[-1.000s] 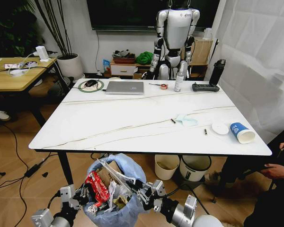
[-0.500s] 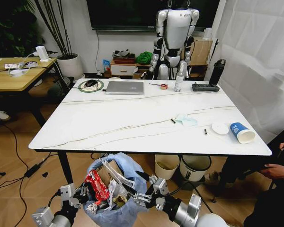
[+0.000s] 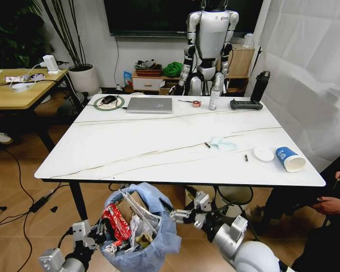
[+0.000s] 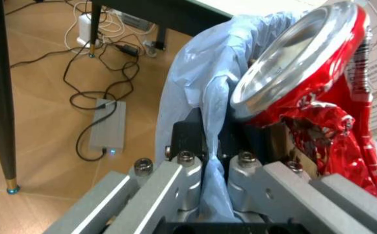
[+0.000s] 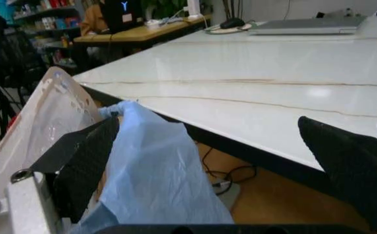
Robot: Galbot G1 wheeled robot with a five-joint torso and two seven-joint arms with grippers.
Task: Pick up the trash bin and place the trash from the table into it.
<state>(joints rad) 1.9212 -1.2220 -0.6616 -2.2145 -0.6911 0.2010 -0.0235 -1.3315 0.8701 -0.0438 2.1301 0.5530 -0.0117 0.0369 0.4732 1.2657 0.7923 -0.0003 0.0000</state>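
Observation:
The trash bin (image 3: 140, 237), lined with a light-blue bag, hangs low in front of the table (image 3: 130, 153). It holds cardboard, a clear tray and red wrappers. My left gripper (image 3: 94, 232) is shut on its rim; up close the fingers (image 4: 187, 161) clamp the blue bag beside a crushed red can (image 4: 299, 83). My right gripper (image 3: 185, 214) stands open just right of the bin, its black pads (image 5: 84, 161) wide apart with the blue bag (image 5: 151, 170) beyond them. On the table's right lie a pale-blue mask (image 3: 222, 144), a white lid (image 3: 263, 153) and a blue-white paper cup (image 3: 289, 159).
At the table's far edge are a silver laptop (image 3: 150, 105), a white bottle (image 3: 214, 97), a remote (image 3: 246, 105) and a black flask (image 3: 260, 86). Two other bins (image 3: 199, 198) stand under the table. A seated person's hands (image 3: 328, 204) are at the right. A wooden desk (image 3: 17, 90) is at the left.
My right gripper has drawn back from the bin's rim, up and to the right, with nothing in it. The left gripper and the bin have stayed put.

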